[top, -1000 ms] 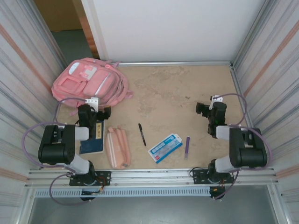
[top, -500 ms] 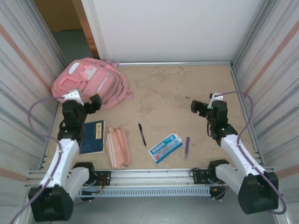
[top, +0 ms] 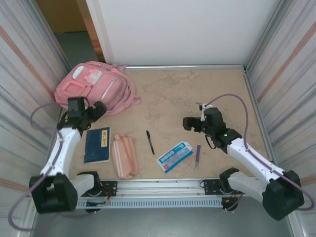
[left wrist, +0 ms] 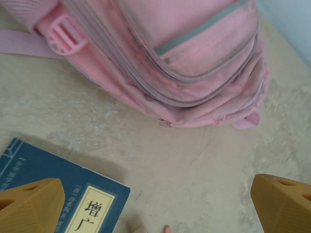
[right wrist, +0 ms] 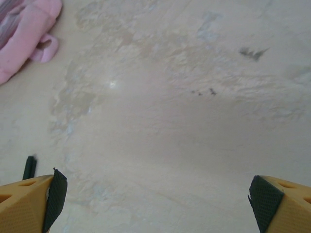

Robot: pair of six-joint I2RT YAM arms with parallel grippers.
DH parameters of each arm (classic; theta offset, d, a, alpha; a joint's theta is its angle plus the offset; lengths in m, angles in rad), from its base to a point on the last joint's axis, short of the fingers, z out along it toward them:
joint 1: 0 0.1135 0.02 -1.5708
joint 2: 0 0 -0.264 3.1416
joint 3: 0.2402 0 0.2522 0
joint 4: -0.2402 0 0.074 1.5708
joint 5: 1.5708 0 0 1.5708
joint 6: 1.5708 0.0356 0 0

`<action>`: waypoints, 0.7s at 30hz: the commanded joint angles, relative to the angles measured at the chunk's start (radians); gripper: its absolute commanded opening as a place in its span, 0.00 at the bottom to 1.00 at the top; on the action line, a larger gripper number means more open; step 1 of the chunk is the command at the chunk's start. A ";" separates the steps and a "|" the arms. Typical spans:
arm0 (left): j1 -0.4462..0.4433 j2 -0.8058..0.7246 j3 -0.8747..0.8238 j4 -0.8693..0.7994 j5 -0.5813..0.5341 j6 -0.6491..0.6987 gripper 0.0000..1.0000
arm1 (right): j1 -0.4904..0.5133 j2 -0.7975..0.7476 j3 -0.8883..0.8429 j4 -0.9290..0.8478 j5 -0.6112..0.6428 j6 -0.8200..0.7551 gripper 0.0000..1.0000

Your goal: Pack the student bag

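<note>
The student bag [top: 94,88], a large pink backpack, lies flat at the far left of the table with its zip pockets facing up; its near edge [left wrist: 189,68] shows close in the left wrist view. My left gripper [top: 97,109] hovers just in front of that edge, open, its yellow fingers [left wrist: 29,206] wide apart over bare table. Over the middle of the table my right gripper [top: 188,123] points left, also open, with nothing between its fingertips [right wrist: 34,204]. A corner of the bag [right wrist: 22,41] shows at the upper left of the right wrist view.
A blue book [top: 97,144] [left wrist: 53,187] lies near the left arm, with a salmon pencil case [top: 123,156] beside it. Further right lie a black pen [top: 150,142], a blue-white card box [top: 174,156] and a purple pen [top: 198,154]. Corrugated walls close in both sides.
Both arms have unfolded and reached out. The left gripper moved up to the bag's near edge; the right gripper swung left and higher toward the table's middle. Both stayed open.
</note>
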 commanded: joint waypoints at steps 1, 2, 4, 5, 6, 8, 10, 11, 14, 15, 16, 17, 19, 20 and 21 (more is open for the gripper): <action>-0.076 0.126 0.156 -0.111 -0.091 0.066 0.99 | 0.027 0.056 0.071 -0.045 0.021 0.024 0.99; -0.098 0.170 0.200 -0.128 -0.121 0.073 0.99 | 0.032 0.069 0.087 -0.061 0.029 0.027 0.99; -0.134 0.270 0.294 -0.148 -0.147 0.098 0.99 | 0.051 0.092 0.110 -0.085 0.052 0.027 0.99; -0.142 0.312 0.331 -0.146 -0.145 0.119 0.99 | 0.061 0.092 0.116 -0.090 0.073 0.027 0.99; -0.146 0.364 0.376 -0.138 -0.135 0.156 0.99 | 0.073 0.093 0.119 -0.094 0.094 0.028 0.99; -0.147 0.466 0.474 -0.145 -0.120 0.225 0.99 | 0.083 0.085 0.127 -0.111 0.112 0.042 0.99; -0.148 0.563 0.568 -0.161 -0.121 0.294 0.99 | 0.089 0.068 0.125 -0.124 0.108 0.051 0.99; -0.151 0.614 0.609 -0.163 -0.141 0.327 0.99 | 0.091 0.055 0.118 -0.123 0.110 0.053 0.99; -0.159 0.746 0.729 -0.178 -0.171 0.429 0.99 | 0.091 0.021 0.105 -0.134 0.118 0.050 0.99; -0.165 0.793 0.773 -0.188 -0.171 0.469 0.99 | 0.091 0.010 0.104 -0.146 0.121 0.050 0.99; -0.174 0.832 0.814 -0.198 -0.175 0.510 0.98 | 0.091 0.000 0.106 -0.158 0.126 0.048 0.99; -0.188 0.883 0.873 -0.225 -0.196 0.553 0.99 | 0.091 -0.011 0.107 -0.175 0.130 0.048 0.99; -0.217 0.978 0.974 -0.276 -0.276 0.614 0.99 | 0.091 -0.025 0.099 -0.182 0.131 0.041 0.99; -0.227 1.024 1.014 -0.291 -0.332 0.639 0.99 | 0.090 -0.050 0.093 -0.181 0.131 0.036 0.99; -0.236 1.061 1.043 -0.300 -0.377 0.654 0.99 | 0.091 -0.063 0.090 -0.181 0.132 0.030 0.99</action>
